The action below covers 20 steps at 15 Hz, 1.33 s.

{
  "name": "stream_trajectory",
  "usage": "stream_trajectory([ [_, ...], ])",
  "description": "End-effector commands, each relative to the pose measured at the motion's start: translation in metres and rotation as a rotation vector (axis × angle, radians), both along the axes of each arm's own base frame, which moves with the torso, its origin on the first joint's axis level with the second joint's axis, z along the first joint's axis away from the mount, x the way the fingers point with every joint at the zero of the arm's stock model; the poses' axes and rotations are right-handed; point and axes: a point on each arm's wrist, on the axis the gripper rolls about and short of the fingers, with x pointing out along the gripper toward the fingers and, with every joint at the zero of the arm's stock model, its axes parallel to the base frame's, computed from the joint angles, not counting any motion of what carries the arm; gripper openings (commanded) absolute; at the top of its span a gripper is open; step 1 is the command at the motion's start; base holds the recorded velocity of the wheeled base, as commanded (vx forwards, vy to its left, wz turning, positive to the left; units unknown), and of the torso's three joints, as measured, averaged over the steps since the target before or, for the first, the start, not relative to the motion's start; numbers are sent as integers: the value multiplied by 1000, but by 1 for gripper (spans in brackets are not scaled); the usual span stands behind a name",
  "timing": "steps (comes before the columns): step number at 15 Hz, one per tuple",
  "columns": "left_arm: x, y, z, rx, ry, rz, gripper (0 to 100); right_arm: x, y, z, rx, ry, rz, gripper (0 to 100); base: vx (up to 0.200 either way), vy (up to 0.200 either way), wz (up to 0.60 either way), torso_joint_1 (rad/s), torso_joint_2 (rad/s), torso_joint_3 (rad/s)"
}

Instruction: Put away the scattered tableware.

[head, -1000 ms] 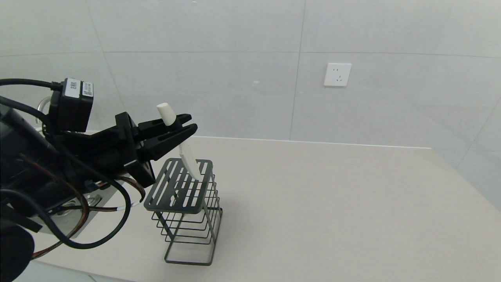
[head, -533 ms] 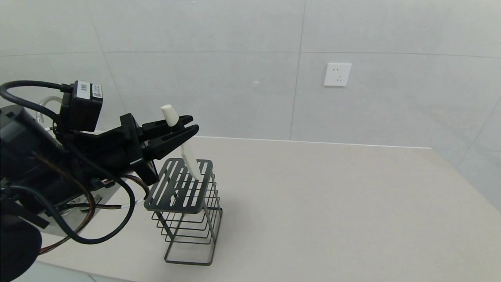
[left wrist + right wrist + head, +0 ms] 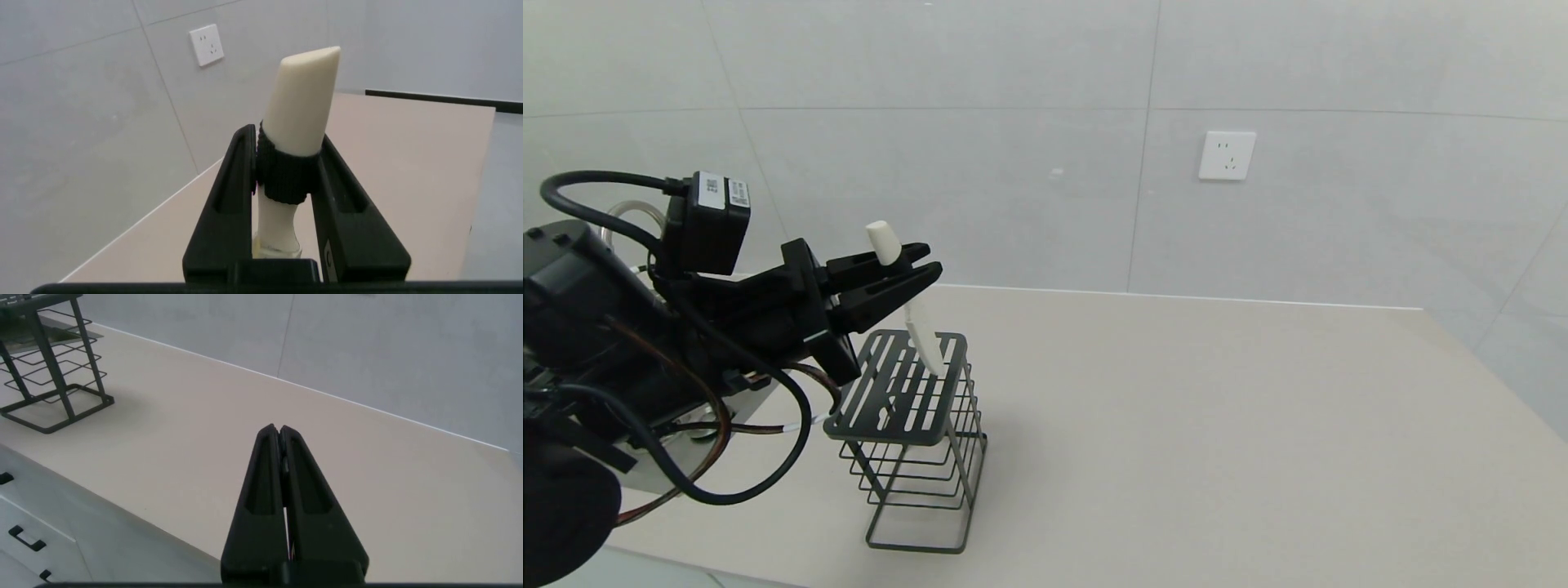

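Obstacle on bench (image 3: pixel 1217 425): wire rack (image 3: pixel 886 431) near front-left, w/ left hand (image 3: pixel 929 273) gripping white utensil (image 3: pixel 882 242) just above it, utensil's lower end at slotted top, so room over rack is taken. Broad bench stretch to rack's right, back to wall (image 3: pixel 1029 196), is where a hand could pass; right hand (image 3: pixel 283 457), jaws together, is well apart from rack.

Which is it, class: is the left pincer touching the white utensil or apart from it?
Touching. The left wrist view shows the left pincer clamped against both sides of the white utensil, with no gap.
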Motion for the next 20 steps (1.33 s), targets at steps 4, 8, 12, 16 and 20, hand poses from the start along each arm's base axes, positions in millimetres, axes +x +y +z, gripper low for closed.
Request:
stream_trajectory([
  [4,1,0,-2,2,6,1,0,0,0,0,0,1,1,0,0,0,0,0,0,0],
  [8,4,-1,-9,12,30,0,0,0,0,0,0,1,1,0,0,0,0,0,0,0],
  [12,5,-2,-11,16,38,1,0,0,0,0,0,1,1,0,0,0,0,0,0,0],
  [16,13,-4,-23,57,28,10,0,0,0,0,0,1,1,0,0,0,0,0,0,0],
  [20,18,-6,-30,61,31,9,0,0,0,0,0,1,1,0,0,0,0,0,0,0],
])
